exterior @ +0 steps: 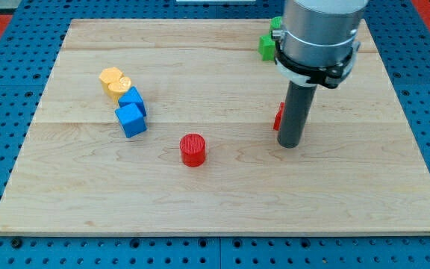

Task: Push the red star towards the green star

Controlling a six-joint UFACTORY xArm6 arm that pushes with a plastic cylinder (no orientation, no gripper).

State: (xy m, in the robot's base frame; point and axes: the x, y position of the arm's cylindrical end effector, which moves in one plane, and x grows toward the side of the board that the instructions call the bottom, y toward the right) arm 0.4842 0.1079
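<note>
My tip (289, 144) rests on the wooden board (222, 202), bare and holding nothing, touching the red star (278, 116), mostly hidden behind the rod. The green star (266, 45) sits near the board's top edge, partly covered; a ribbed red cylinder (193, 149) stands mid-board.

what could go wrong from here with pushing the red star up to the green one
1. My tip sits just below the red star in the view, but a push that veers left would likely send it to the view's left, not up toward the green star.
2. The rod hides most of the red star, so its angle is hard to judge and it may slip off sideways.
3. The green star lies near the board's top edge; a hard shove could knock it off.
</note>
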